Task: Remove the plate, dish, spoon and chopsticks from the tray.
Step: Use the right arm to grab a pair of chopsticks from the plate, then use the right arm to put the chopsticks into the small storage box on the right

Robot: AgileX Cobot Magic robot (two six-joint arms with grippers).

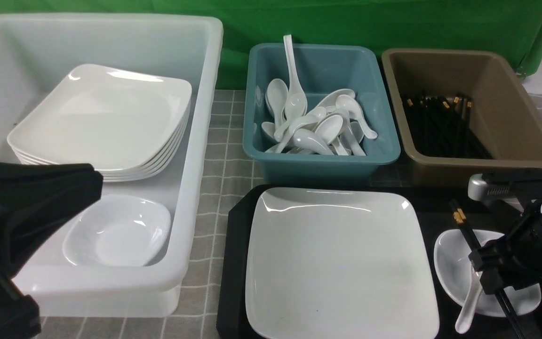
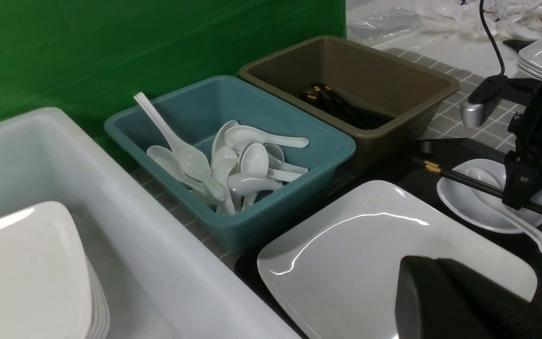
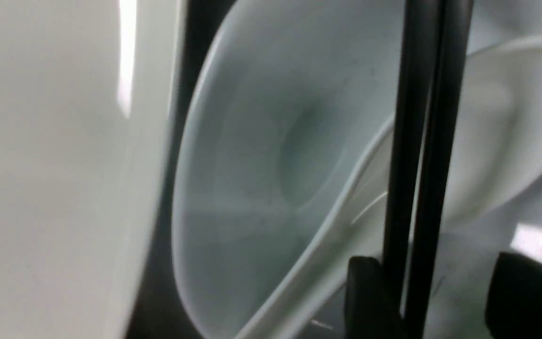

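The black tray (image 1: pixel 235 263) holds the large white square plate (image 1: pixel 341 263) and, to its right, the small white dish (image 1: pixel 454 268). The white spoon (image 1: pixel 468 306) lies in the dish with its handle over the near rim. The black chopsticks (image 1: pixel 464 226) lie across the dish. My right gripper (image 1: pixel 492 278) is low over the dish and open. In the right wrist view its fingers (image 3: pixel 360 296) straddle the chopsticks (image 3: pixel 421 141), which lie against one finger. My left gripper (image 1: pixel 94 181) hovers over the white tub's near left part, shut and empty.
A white tub (image 1: pixel 195 141) on the left holds a stack of plates (image 1: pixel 106 117) and a small dish (image 1: pixel 118 230). Behind the tray stand a teal tub (image 1: pixel 322 160) of spoons and a brown tub (image 1: pixel 478 165) of chopsticks.
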